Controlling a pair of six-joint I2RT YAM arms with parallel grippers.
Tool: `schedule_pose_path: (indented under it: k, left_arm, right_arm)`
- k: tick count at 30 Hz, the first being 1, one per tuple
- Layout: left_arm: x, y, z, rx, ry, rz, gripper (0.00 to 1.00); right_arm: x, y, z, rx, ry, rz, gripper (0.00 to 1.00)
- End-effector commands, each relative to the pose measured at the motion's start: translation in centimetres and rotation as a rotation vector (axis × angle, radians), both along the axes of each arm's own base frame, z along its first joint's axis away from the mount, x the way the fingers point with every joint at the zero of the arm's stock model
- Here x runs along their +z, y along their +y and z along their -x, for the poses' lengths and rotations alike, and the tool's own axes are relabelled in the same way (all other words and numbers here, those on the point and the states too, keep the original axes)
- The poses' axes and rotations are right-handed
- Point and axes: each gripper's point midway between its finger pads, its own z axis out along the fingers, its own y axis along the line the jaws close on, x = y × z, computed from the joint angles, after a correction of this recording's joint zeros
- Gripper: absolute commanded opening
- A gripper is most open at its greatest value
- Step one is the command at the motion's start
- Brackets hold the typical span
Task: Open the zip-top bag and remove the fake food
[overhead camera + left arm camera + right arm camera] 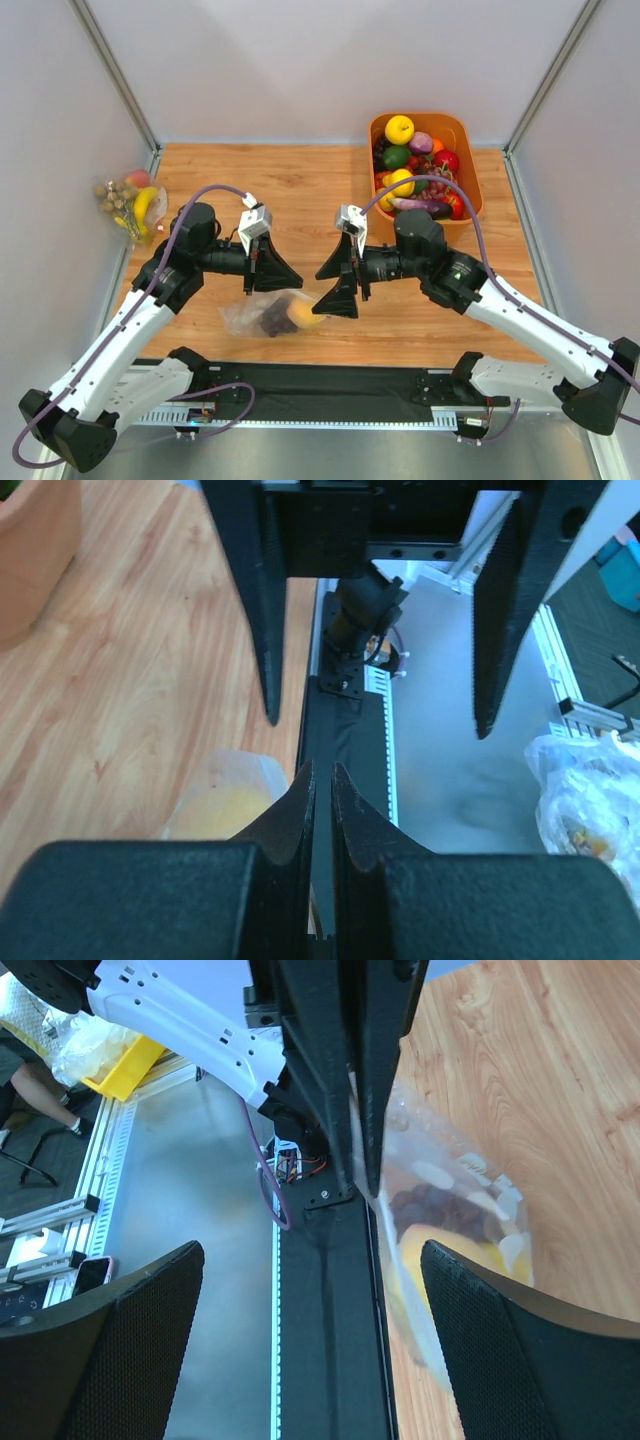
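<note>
The zip-top bag [262, 313] is clear with pale spots and hangs from my left gripper above the wood near the front edge. Inside it show dark purple grapes [272, 321] and a round orange-yellow fruit [304, 316]; the small yellow fruit is not clear to see. My left gripper [250, 290] is shut with a hair-thin gap, apparently pinching the bag's upper left edge. In the left wrist view the bag [222, 802] sits just left of the gripper [322, 770]. My right gripper [316, 295] is open at the bag's right end. In the right wrist view the bag [455, 1185] and grapes [430, 1205] lie by the gripper's [310, 1260] right finger.
An orange bin [461, 131] of mixed plastic fruit stands at the back right. A second clear bag [130, 200] with banana, peach and nuts lies at the far left. A black base plate [330, 382] runs along the front edge.
</note>
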Motion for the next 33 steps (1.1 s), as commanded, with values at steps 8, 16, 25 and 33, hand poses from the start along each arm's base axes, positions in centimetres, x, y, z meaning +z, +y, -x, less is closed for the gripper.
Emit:
schedule_pose_path:
  k: [8, 16, 25, 33]
  left_arm:
    - [1.9, -0.5, 2.9, -0.143, -0.052, 0.075, 0.0]
    - [1.7, -0.7, 2.4, -0.113, -0.049, 0.067, 0.0]
    - [1.5, -0.9, 1.9, -0.087, -0.046, 0.067, 0.0]
    - [1.4, -1.0, 1.7, -0.074, -0.032, 0.07, 0.0]
  right_arm:
    - [1.4, 2.5, -0.9, 0.034, -0.032, -0.041, 0.92]
    - [-2.4, 4.3, -0.4, 0.017, -0.06, 0.095, 0.91]
    - [-5.1, 5.1, -0.4, -0.074, -0.111, 0.125, 0.52]
    - [-6.2, 4.9, -0.6, -0.132, -0.131, 0.139, 0.0]
